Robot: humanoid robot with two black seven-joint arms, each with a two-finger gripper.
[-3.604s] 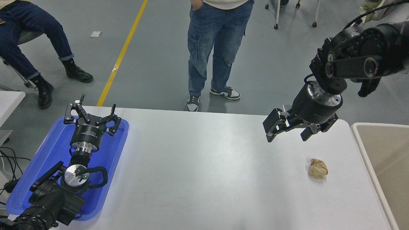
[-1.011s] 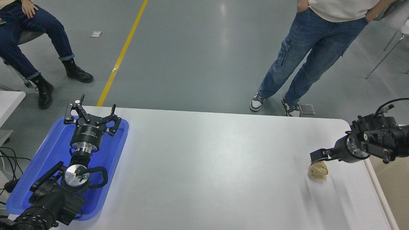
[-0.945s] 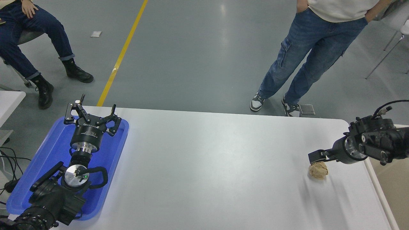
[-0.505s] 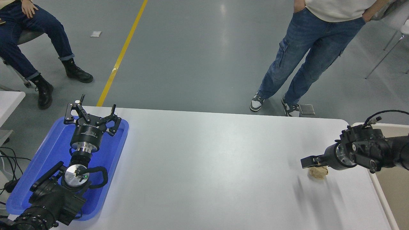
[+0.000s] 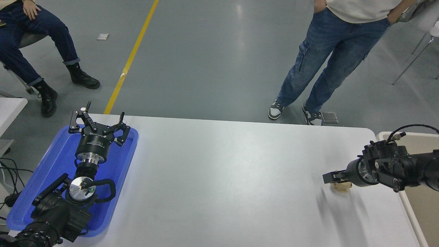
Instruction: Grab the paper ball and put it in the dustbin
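Observation:
The tan paper ball [image 5: 342, 187] lies on the white table [image 5: 223, 171] near its right end, mostly covered by my right gripper [image 5: 337, 181]. The right gripper comes in low from the right edge, lies almost level just above the tabletop and is open. One finger [image 5: 328, 177] shows past the ball's far left side; the other is hidden behind the wrist. The beige dustbin [image 5: 427, 216] stands just off the table's right edge, under the right arm. My left gripper [image 5: 99, 118] is parked open and empty at the lower left.
A blue tray [image 5: 51, 171] lies under the parked left arm at the table's left end. A person in jeans [image 5: 329, 51] stands beyond the far right edge. Another person [image 5: 31, 41] sits at the top left.
My right gripper has come down from above the table and slid left and lower over the paper ball, now covering most of it. The ball has not moved.

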